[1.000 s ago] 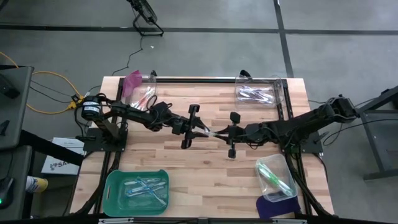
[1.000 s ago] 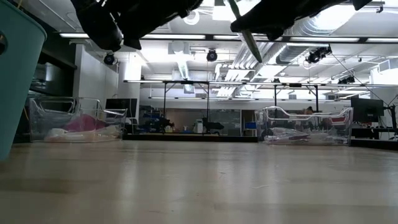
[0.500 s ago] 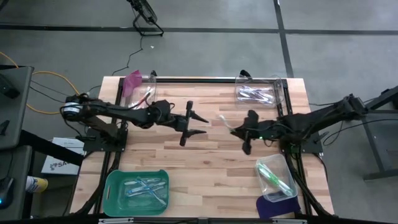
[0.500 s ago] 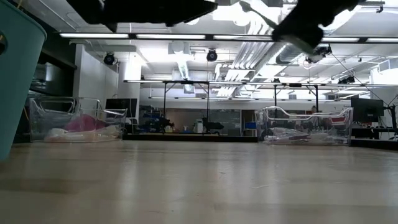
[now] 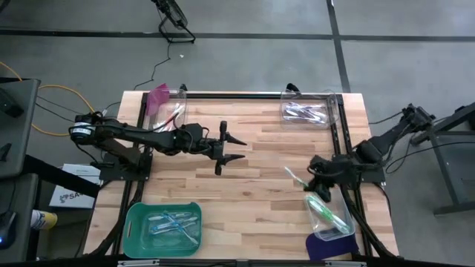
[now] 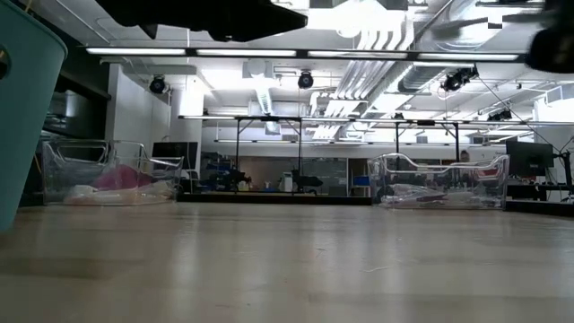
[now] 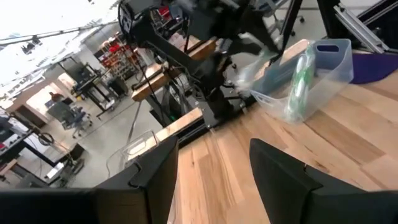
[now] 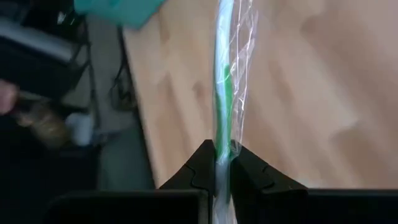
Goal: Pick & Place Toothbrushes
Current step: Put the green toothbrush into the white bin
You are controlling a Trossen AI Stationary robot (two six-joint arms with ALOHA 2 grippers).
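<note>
Item: green toothbrush in clear wrap, pinched by the closed right gripper, long axis running toward 10 o'clock. Destination: clear bin, just beside at 5 o'clock. Left gripper: fingers spread, empty, mid-table, well apart.
</note>
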